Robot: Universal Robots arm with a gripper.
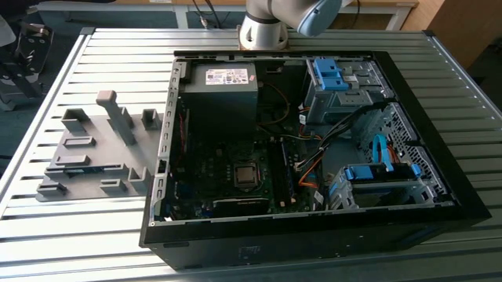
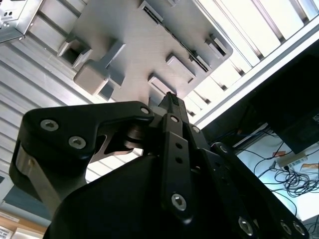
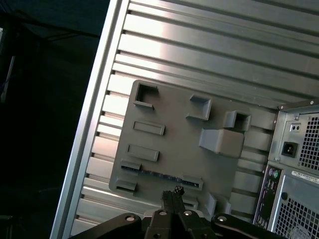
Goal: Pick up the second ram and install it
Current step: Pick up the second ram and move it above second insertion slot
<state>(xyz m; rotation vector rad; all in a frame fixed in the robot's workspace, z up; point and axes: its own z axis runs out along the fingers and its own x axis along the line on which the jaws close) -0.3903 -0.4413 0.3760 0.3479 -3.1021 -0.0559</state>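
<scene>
Second ram sits in the grey holder plate, apparently stood on its long edge, each end tucked into a small block; the plate lies on the slatted bench just beside the open computer case, on the exterior view's left, where the ram reads as a thin blue sliver; tool hangs above the plate with fingers drawn together and nothing between them, its tips lined up near the strip's mid-length in the first wrist view; strip looks long, narrow, blue-green with a row of dark specks, chips and label too small to make out; I'd judge it light, stiff and thin, easily cracked or scuffed; best pinched across its flat faces at the bare middle between the end blocks, off the contact edge
</scene>
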